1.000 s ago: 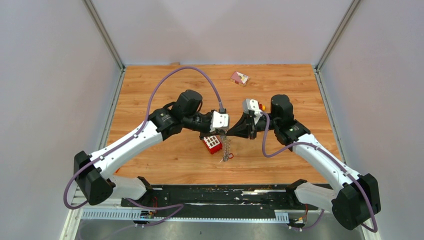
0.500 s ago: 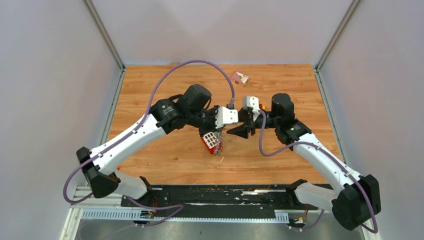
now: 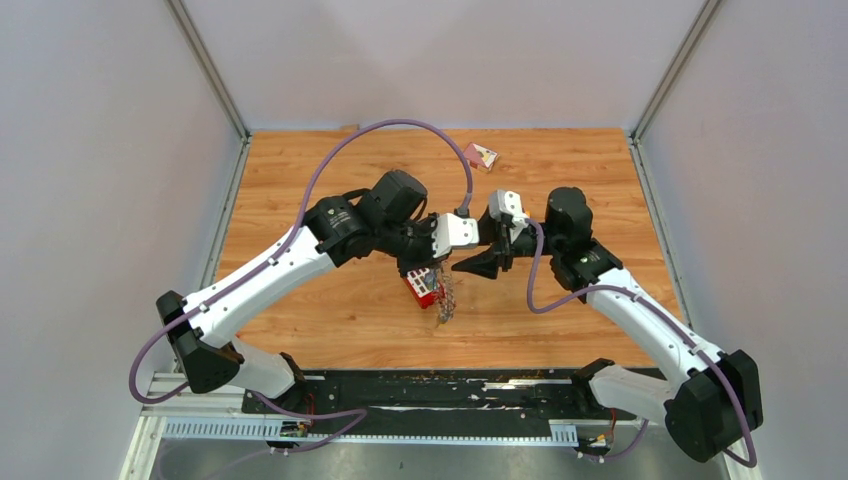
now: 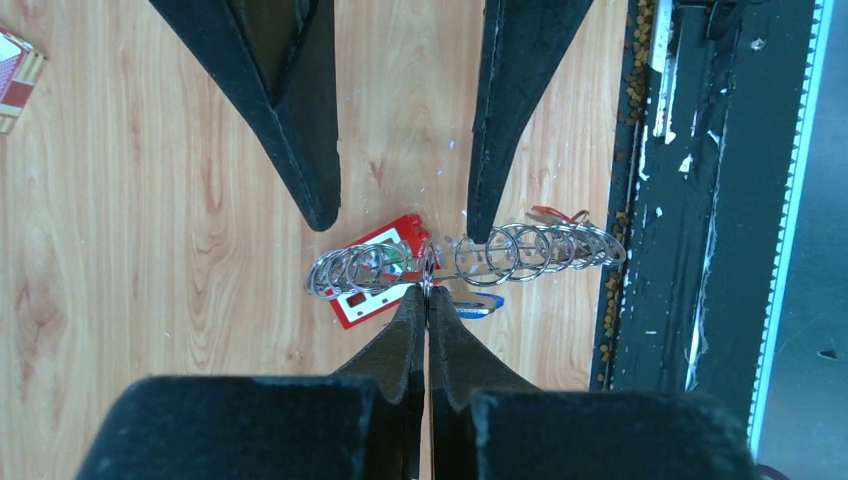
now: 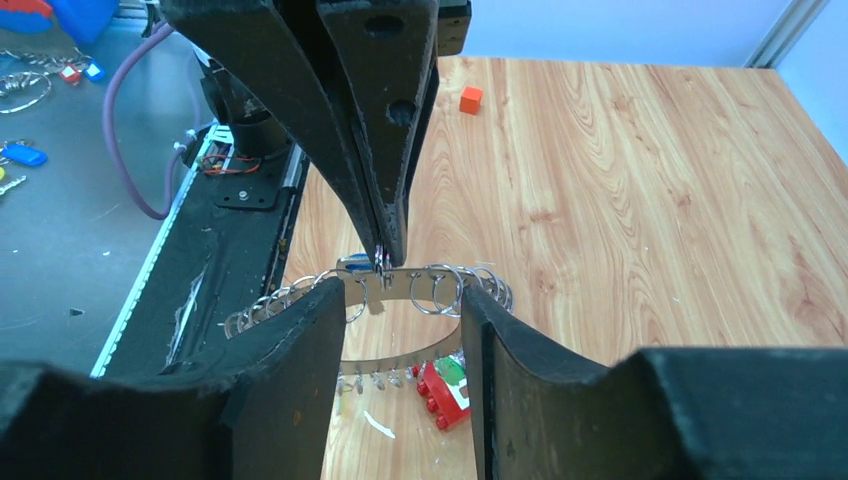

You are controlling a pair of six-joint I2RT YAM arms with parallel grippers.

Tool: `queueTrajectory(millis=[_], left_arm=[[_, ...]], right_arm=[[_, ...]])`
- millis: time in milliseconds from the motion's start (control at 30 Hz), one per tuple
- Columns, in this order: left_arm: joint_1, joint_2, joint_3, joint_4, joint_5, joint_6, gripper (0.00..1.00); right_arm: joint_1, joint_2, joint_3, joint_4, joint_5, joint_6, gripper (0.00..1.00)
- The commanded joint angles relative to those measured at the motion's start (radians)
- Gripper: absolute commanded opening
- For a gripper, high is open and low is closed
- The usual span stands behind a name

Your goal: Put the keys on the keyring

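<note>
Left wrist view: left claw [image 4: 427,292] clenched on the keyring [image 4: 520,255] rim, holding it over mid-worktop [image 4: 150,200], toward the near edge; right claw [image 4: 403,222] released, fingers straddling the ring. Keyring likely stiff, light, slippery; best pinched on its flat rim.

keyring [image 4: 520,252] apparently over brick [image 4: 404,232], right claw [image 5: 402,295] just right, box [image 3: 479,156] far behind

The keyring [image 4: 520,252] is bright, glossy metal. Beneath it, the brick [image 4: 400,235] is shiny red plastic and the table [image 4: 150,200] is smooth, satin wood grain. The left fingers [image 4: 395,350] are matt black and faintly grainy.
</note>
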Motion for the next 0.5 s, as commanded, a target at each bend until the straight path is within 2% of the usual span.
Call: queueTrajectory(millis=[0, 467], left_arm=[[-0.005, -0.006, 0.021, 0.063, 0.045, -0.037, 0.00], [-0.005, -0.005, 0.004, 0.083, 0.069, -0.042, 0.00]], right_arm=[[0.022, 0.015, -0.007, 0.098, -0.047, 0.058, 0.45], [0.043, 0.040, -0.007, 0.113, -0.034, 0.071, 0.26]])
